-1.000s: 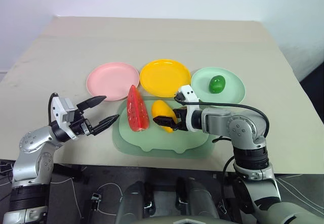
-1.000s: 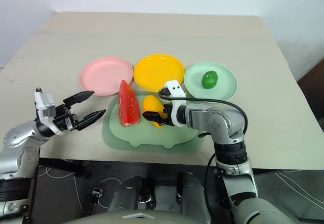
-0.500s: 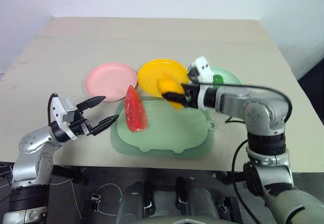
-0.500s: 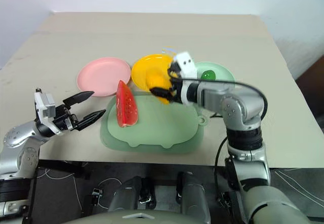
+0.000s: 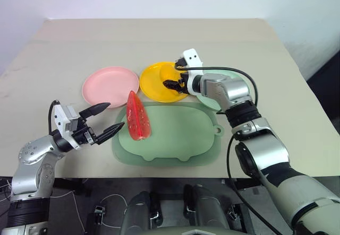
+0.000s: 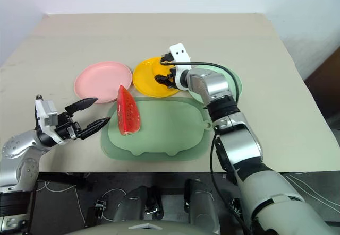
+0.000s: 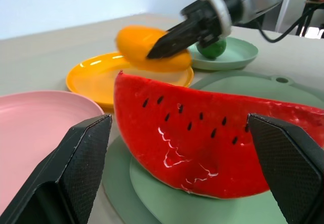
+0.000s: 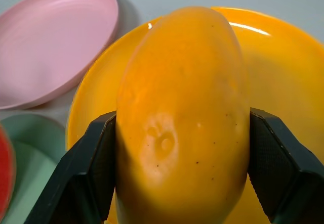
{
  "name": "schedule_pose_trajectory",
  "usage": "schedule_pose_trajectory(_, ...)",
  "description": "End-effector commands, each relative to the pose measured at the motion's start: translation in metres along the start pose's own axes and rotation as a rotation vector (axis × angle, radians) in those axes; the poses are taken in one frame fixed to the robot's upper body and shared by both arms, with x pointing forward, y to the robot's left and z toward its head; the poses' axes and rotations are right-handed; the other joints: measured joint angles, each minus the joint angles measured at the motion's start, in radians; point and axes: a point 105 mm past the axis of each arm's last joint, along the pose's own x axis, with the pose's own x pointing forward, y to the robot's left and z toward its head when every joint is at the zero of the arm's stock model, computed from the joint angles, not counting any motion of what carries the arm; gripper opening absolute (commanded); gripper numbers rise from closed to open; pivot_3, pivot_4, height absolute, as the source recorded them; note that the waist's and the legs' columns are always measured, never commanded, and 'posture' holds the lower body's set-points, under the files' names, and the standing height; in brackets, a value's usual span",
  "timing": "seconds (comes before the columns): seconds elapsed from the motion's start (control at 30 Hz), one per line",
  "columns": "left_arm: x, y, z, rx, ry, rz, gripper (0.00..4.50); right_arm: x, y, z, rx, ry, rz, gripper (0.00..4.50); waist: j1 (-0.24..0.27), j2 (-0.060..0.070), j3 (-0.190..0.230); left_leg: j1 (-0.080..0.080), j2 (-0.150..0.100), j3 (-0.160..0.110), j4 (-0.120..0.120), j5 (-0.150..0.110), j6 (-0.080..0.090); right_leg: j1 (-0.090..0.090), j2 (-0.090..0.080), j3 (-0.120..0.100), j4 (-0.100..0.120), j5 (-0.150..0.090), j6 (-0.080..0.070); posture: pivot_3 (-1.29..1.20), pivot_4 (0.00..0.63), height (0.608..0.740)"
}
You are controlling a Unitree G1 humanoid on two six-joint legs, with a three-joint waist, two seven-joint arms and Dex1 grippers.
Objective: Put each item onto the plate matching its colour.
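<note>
Small glossy green fruit (image 7: 211, 49) sits on mint plate (image 7: 238, 52); right gripper (image 5: 173, 84) pinches yellow oval mango (image 8: 182, 118) over yellow plate (image 5: 154, 81), unreleased; red watermelon wedge (image 5: 136, 115) remains on mat, left gripper (image 5: 103, 121) spread empty.

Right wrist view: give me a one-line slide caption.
Right gripper holds the yellow mango above the yellow plate, with the pink plate beside it.

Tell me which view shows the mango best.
The right wrist view: the mango shows close up, clamped between the right gripper's fingers above the yellow plate. The left wrist view shows it from the side, farther off. In the eye views it is mostly hidden behind the gripper.
</note>
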Motion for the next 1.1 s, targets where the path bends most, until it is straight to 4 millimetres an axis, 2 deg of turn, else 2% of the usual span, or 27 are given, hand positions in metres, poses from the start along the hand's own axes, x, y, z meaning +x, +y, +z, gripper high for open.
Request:
schedule_pose_trajectory(0.03,-0.003,0.001,0.012,0.047,-0.022,0.009,4.50,0.004,0.003,0.018,-0.037,-0.048,0.003,3.15,-0.002,0.000,0.000,0.000,0.000,0.000,0.000,0.000,0.000,0.000,0.000,0.000,0.000,0.000,0.000,0.00,0.150,0.696)
schedule_pose_trajectory(0.13,-0.004,0.001,0.012,0.048,-0.021,0.014,4.50,0.008,0.008,0.017,-0.066,-0.041,0.019,3.15,-0.005,0.000,0.000,0.000,0.000,0.000,0.000,0.000,0.000,0.000,0.000,0.000,0.000,0.000,0.000,0.00,0.150,0.696)
schedule_pose_trajectory(0.27,-0.004,0.001,0.013,0.049,-0.021,0.018,4.50,0.008,0.008,0.020,-0.076,-0.057,0.019,4.48,-0.005,0.000,0.000,0.000,0.000,0.000,0.000,0.000,0.000,0.000,0.000,0.000,0.001,0.000,0.000,0.00,0.150,0.696)
schedule_pose_trajectory(0.37,-0.004,0.001,0.013,0.048,-0.023,0.019,4.50,0.005,0.010,0.024,-0.081,-0.077,0.039,4.48,-0.005,0.000,0.000,0.000,0.000,0.000,0.000,0.000,-0.001,0.000,0.000,0.000,0.001,0.000,0.000,0.00,0.150,0.696)
schedule_pose_trajectory(0.53,-0.003,0.000,0.014,0.047,-0.025,0.013,4.50,-0.014,0.012,0.039,-0.085,-0.140,0.080,4.48,-0.004,0.000,0.000,0.000,0.000,0.000,0.000,0.000,-0.001,-0.001,-0.001,0.001,0.002,0.000,0.000,0.00,0.150,0.696)
schedule_pose_trajectory(0.63,-0.002,-0.006,0.015,0.051,-0.019,-0.005,4.50,-0.043,0.021,0.047,-0.100,-0.217,0.155,4.48,-0.001,0.000,0.000,0.000,0.000,-0.001,0.000,0.000,-0.001,-0.001,-0.001,0.001,0.002,0.000,0.000,0.00,0.150,0.696)
schedule_pose_trajectory(0.67,-0.001,-0.008,0.017,0.048,-0.025,-0.005,4.50,-0.059,0.027,0.045,-0.116,-0.245,0.189,4.48,0.003,-0.001,0.000,0.000,0.000,-0.001,0.000,0.000,-0.001,-0.001,-0.001,0.001,0.002,0.000,0.000,0.00,0.150,0.696)
schedule_pose_trajectory(0.77,0.000,-0.013,0.018,0.050,-0.020,-0.008,4.50,-0.086,0.039,0.032,-0.148,-0.261,0.235,4.48,0.006,-0.001,0.000,0.000,-0.001,-0.002,0.000,0.000,-0.001,-0.001,-0.002,0.001,0.001,0.000,0.000,0.00,0.150,0.696)
schedule_pose_trajectory(0.93,0.005,-0.020,0.027,0.024,-0.044,0.009,4.50,-0.105,0.054,0.006,-0.224,-0.203,0.252,4.48,0.004,-0.001,0.000,0.002,0.000,-0.002,0.000,0.001,-0.003,0.000,-0.002,0.001,0.002,0.000,-0.001,0.00,0.150,0.696)
schedule_pose_trajectory(1.1,0.014,-0.030,0.036,-0.008,-0.061,0.012,4.50,-0.108,0.052,-0.004,-0.197,-0.172,0.227,4.48,0.009,-0.001,0.000,0.002,0.000,-0.002,0.000,0.001,-0.003,0.001,-0.002,0.001,0.002,0.000,-0.001,0.00,0.150,0.696)
